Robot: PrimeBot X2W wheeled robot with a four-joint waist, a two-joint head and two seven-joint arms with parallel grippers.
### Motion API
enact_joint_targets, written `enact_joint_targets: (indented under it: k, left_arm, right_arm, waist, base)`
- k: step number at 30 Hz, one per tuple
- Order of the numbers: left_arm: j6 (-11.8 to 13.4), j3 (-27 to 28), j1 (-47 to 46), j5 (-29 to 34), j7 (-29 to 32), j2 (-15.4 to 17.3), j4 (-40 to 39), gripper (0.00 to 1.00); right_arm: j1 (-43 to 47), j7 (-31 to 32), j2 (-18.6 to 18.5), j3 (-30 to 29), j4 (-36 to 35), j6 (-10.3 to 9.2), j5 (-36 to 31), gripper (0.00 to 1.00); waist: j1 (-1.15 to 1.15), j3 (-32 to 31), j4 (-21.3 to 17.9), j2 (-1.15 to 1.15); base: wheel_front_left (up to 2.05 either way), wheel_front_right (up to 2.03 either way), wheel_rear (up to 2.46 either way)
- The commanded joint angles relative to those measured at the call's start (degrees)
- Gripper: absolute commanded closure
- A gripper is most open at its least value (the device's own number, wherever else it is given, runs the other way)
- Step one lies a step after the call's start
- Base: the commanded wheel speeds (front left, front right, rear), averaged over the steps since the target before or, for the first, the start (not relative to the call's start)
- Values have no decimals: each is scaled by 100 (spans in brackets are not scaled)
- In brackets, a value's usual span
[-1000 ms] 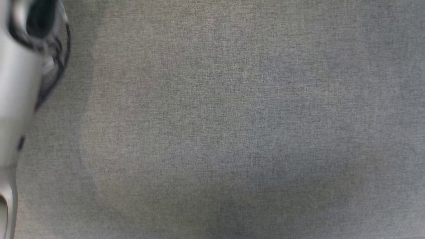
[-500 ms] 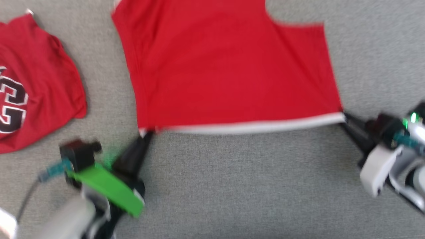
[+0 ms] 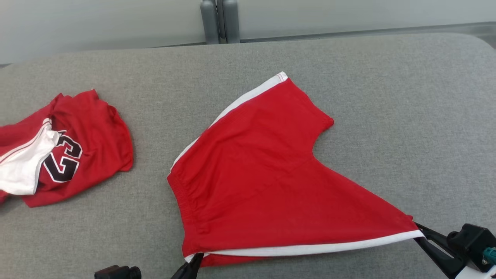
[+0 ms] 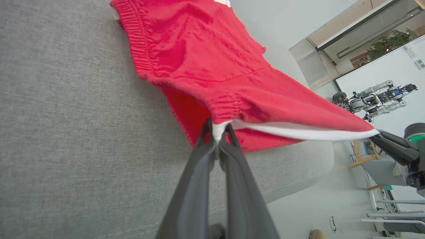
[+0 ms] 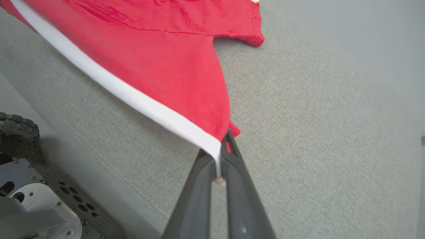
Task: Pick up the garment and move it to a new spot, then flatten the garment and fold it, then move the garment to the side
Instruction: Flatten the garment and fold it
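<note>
Red shorts (image 3: 263, 174) lie near the middle of the grey padded surface (image 3: 348, 69) in the head view, with their near edge towards the robot. Note that this view has shifted sharply in the last second. It first showed bare grey fabric and a pale arm, then a close look at the shorts. It now takes in the whole surface, with a red jersey (image 3: 89, 131) well apart on the left. Treat this as camera motion as well as movement of the shorts. Both grips match the picture of half a second ago, one at each end of the white stripe (image 3: 317, 247). The left gripper (image 3: 192, 266) meets the stripe's left end at the bottom edge. The right gripper (image 3: 420, 232) meets its right end.

In the left wrist view, the left gripper's fingers are pressed together on the white corner below the gathered elastic waistband. The stripe runs taut from there to the right gripper's tip. The near edge rides above the surface.

In the right wrist view, the right gripper is clamped on the other stripe end at the leg corner. The rest of the cloth drapes back onto the surface.

Judgement: the shorts are being lifted by their near edge. No fold is yet visible.
</note>
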Motion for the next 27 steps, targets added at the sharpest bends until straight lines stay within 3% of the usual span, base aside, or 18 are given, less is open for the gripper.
enact_joint_targets:
  k: [1, 7, 13, 18, 27]
  left_arm:
    - [51, 8, -121, 42, 63, 44, -18, 100]
    - [140, 133, -700, 40, 359, -56, -71, 100]
    - [53, 262, -1379, 53, 602, -208, -34, 100]
    - [-10, 320, -1967, 16, 777, -451, 37, 100]
    - [-316, 219, -3042, 50, 1093, -1060, 657, 100]
  right_arm:
    - [-14, 51, -34, -11, -85, -9, 22, 100]
    - [-974, 228, -366, 293, 3, -10, 320, 100]
    - [-2579, 518, -865, 870, 524, -10, 800, 100]
    - [-3977, 809, -1308, 1584, 999, -9, 1067, 100]
    - [-6243, 1367, -1520, 3113, 1638, -9, 1684, 100]
  waist:
    - [1, -179, 120, 0]
    - [1, 477, 427, 0]
    - [1, 1132, 889, 0]
    - [1, 1537, 1358, 0]
    - [1, 2127, 1970, 0]
  base:
    - [0, 0, 0]
    - [0, 0, 0]
    - [0, 0, 0]
    - [0, 0, 0]
    - [0, 0, 0]
